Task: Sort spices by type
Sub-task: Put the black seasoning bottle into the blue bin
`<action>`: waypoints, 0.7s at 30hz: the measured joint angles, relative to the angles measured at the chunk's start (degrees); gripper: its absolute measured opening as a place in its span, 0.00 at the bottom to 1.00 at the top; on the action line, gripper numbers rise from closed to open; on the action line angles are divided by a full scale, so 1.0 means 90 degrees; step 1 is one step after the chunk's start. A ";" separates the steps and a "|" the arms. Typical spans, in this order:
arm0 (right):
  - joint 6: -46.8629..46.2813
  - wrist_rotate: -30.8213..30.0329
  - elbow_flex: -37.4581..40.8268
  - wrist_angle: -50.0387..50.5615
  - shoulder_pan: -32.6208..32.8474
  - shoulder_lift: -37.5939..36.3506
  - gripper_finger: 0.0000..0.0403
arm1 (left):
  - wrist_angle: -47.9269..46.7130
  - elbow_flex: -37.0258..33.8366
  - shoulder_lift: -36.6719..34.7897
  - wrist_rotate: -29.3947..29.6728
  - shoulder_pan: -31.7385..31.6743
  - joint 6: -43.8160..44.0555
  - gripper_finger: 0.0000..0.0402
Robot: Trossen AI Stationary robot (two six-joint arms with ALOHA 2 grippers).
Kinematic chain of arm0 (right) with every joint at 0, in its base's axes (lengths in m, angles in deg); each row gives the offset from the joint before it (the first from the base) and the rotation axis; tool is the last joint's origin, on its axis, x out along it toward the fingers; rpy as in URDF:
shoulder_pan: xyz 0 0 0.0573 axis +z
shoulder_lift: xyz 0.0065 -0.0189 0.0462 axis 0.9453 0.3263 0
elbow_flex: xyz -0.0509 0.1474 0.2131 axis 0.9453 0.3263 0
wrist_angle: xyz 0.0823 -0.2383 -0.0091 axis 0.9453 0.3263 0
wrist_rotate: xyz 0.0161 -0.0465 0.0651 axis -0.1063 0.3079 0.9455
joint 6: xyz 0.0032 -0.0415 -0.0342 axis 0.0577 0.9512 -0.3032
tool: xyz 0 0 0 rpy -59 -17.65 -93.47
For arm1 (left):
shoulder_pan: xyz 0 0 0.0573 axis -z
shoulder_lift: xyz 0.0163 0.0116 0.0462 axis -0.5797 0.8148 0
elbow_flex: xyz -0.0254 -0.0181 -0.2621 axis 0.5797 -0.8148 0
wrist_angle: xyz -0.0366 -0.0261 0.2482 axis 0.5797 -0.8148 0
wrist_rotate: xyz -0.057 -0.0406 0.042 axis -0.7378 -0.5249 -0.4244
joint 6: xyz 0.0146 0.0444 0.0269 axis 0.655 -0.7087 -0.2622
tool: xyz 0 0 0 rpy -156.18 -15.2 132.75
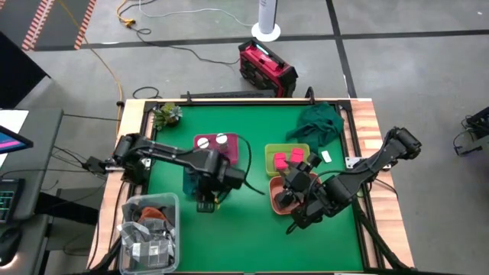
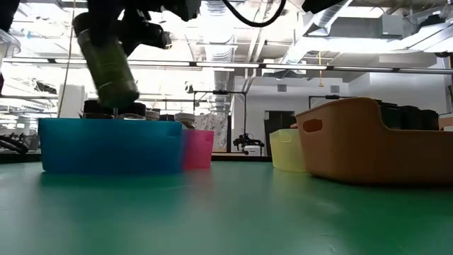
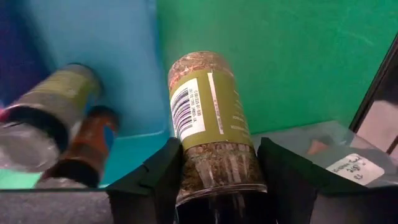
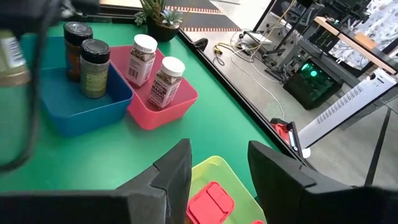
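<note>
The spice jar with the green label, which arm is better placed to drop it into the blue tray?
Left. The left gripper already holds the green-labelled spice jar, jaws shut on it, above the blue tray, which already holds two dark-capped jars. The right gripper hangs open over the yellow-green tray, farther away.

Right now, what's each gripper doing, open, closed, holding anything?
Left gripper: closed on a green-labelled spice jar over the blue tray.
Right gripper: open, empty, above the yellow-green tray.

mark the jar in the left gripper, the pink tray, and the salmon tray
jar in the left gripper [image 3: 208,118]: left wrist view, on its green label.
pink tray [image 4: 163,107]: right wrist view, on its near outer wall.
salmon tray [image 2: 368,145]: low view, on its side wall.
</note>
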 joint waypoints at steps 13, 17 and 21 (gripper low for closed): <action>-0.0002 0.0002 0.0000 0.0000 0.0001 0.0000 0.46 | -0.0008 -0.0002 -0.0222 0.0720 -0.0753 -0.0515 0.46; -0.0046 0.0002 0.0000 0.0089 0.0116 -0.0002 0.46 | 0.0008 -0.0114 -0.0201 0.0717 -0.0993 -0.0610 0.46; -0.0623 0.0004 0.0000 0.0696 0.0443 -0.0002 0.46 | 0.0004 -0.0354 -0.0210 0.0712 -0.1143 -0.0643 0.46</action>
